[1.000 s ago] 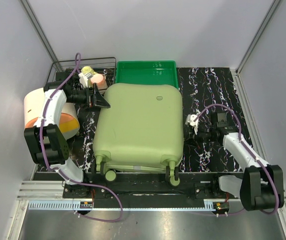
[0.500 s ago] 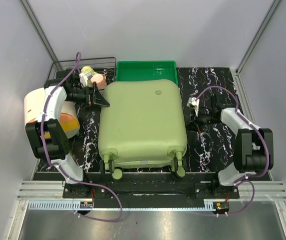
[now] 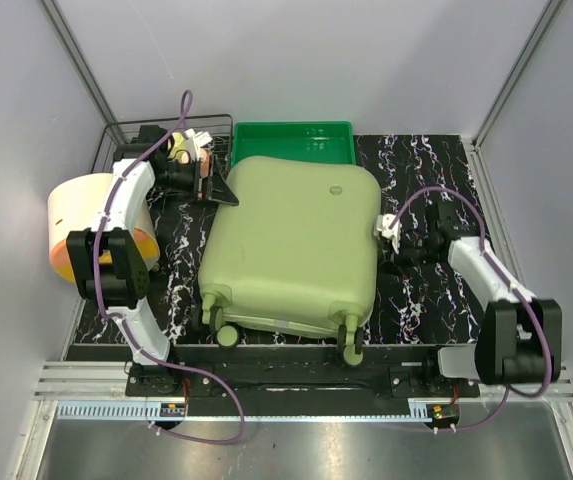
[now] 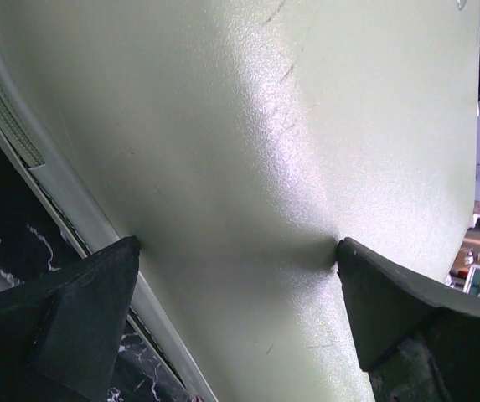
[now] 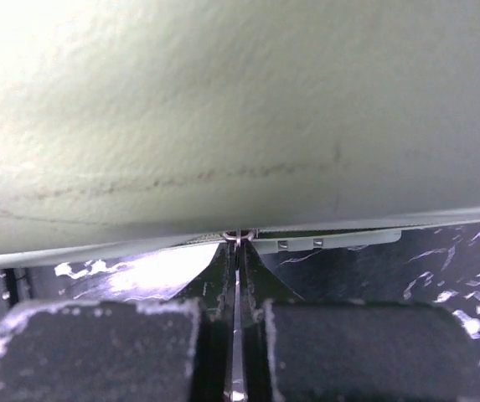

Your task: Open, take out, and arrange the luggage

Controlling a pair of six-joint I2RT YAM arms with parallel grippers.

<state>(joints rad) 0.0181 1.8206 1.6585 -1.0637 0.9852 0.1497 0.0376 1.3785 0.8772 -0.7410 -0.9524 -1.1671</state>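
The suitcase (image 3: 291,245) is laid flat and closed in the middle of the dark marbled table (image 3: 426,160), turned slightly askew. Its 2 wheels (image 3: 226,338) are pointed toward the near edge. Its far edge is set over the near rim of a green tray (image 3: 291,135), which is placed just behind it. A wire basket (image 3: 166,120) is seen at the far left corner of the table.

The left gripper (image 3: 221,188) is held at the far left corner of the suitcase. In the left wrist view its 2 fingers (image 4: 72,310) are spread wide, and both tips are set against the pale green shell. Nothing is clasped between them. The zip rim (image 4: 13,126) is seen running along the left side of that view, with the dark table below it.

The right gripper (image 3: 386,238) is brought against the right side of the suitcase, low on the table. In the right wrist view its fingers (image 5: 214,285) are pressed together, with the tips placed at the seam under the shell. A small metallic glint (image 5: 238,235) is seen right at the tips. It cannot be told whether this bit is pinched or only touched.
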